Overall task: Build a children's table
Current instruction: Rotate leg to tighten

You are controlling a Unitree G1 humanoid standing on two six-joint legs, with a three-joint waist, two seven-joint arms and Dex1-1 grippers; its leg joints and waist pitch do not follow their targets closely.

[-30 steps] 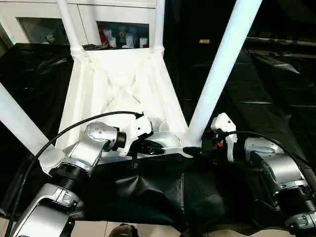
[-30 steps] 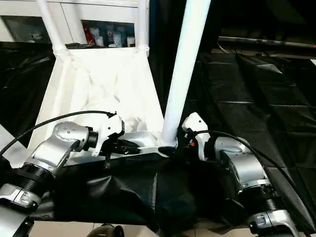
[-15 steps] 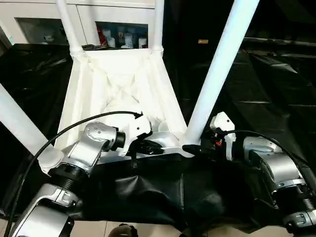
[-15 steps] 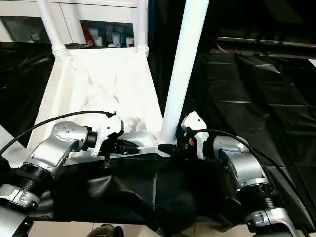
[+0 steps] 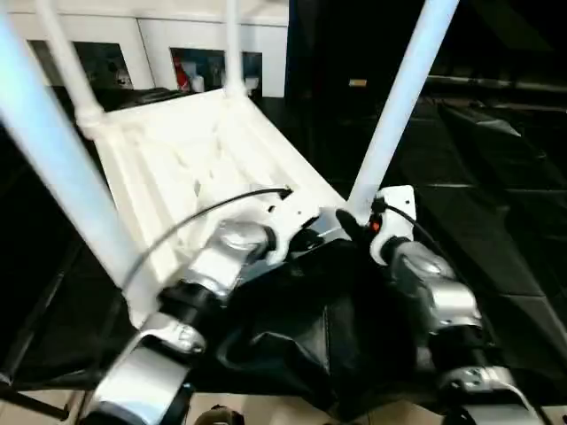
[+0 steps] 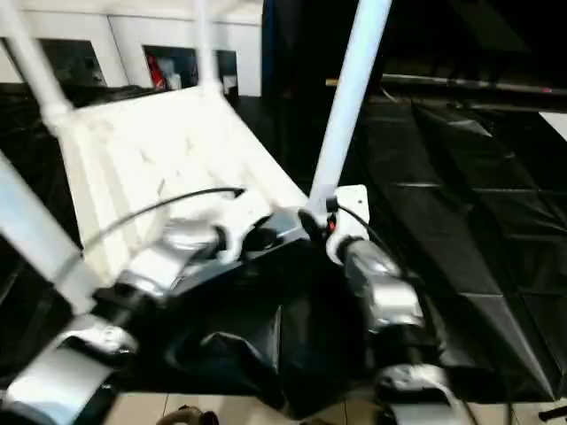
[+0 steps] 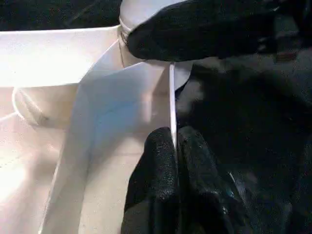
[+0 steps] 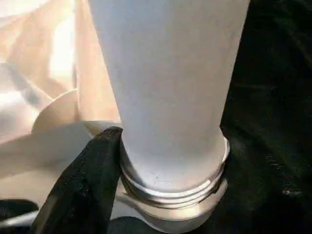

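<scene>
"While it's stooped over like that, what's closest to it?" my neighbour asks.

"The bunched cloth (image 5: 292, 328) at six o'clock. Just past it, at twelve, the left gripper (image 7: 174, 134) is pinched tight on the rim (image 7: 171, 97) of the top (image 5: 177, 150). One finger is inside the thin wall and one outside."

"And the table itself?"

"It's upside down on the cloth, ribs up, running away from the robot towards eleven o'clock. All four legs point up."

"So what's the right arm at?"

"The right gripper (image 5: 359, 226) is at one o'clock, down at the foot of the near leg (image 5: 399, 97), where the collar (image 8: 170, 187) meets its socket. I can't tell from here whether it's gripping or only resting there."

"Seating that leg, you'd say?"

"That's my guess. To do it well I'd leave the left pinch just as it is, so the top can't skid on that slippery cloth. I'd work low at the collar, not up the shaft, because a long leg will lever the corner if it's pushed high. It leans a bit to my eye, so bring it square to the socket before pressing or twisting."

"What about the others?"

"There's one at ten o'clock (image 5: 62, 177), and two far ones at eleven (image 5: 66, 62) and twelve (image 5: 232, 44). They look seated already."
</scene>
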